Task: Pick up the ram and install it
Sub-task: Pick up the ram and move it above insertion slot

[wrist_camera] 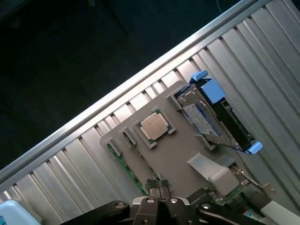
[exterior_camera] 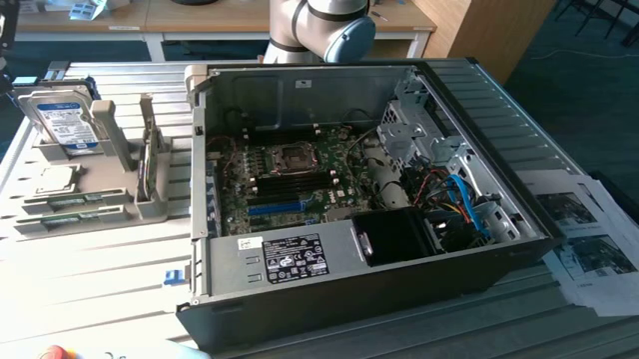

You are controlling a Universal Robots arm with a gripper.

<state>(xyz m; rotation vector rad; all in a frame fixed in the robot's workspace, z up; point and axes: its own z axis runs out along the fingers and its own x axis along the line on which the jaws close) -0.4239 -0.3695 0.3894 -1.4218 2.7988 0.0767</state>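
Two green ram sticks (exterior_camera: 72, 200) stand on their long edges in slots at the front of a grey holder (exterior_camera: 110, 187) on the exterior view's left. In the wrist view one ram stick (wrist_camera: 125, 168) shows as a green strip along the edge of the holder (wrist_camera: 173, 154). My gripper (wrist_camera: 159, 186) hangs above that holder, its dark fingertips pressed together and shut, with nothing between them. It is clear of the ram. The open computer case (exterior_camera: 399, 258) lies in the middle with its motherboard (exterior_camera: 289, 176) exposed.
On the holder stand a silver-and-blue hard drive (exterior_camera: 65, 120) and a square processor chip (exterior_camera: 55, 178). The arm's grey joint (exterior_camera: 319, 30) rises behind the case. Printed papers (exterior_camera: 589, 239) lie at the exterior view's right. The ribbed metal table (exterior_camera: 90, 277) ends at a rail (wrist_camera: 140, 75).
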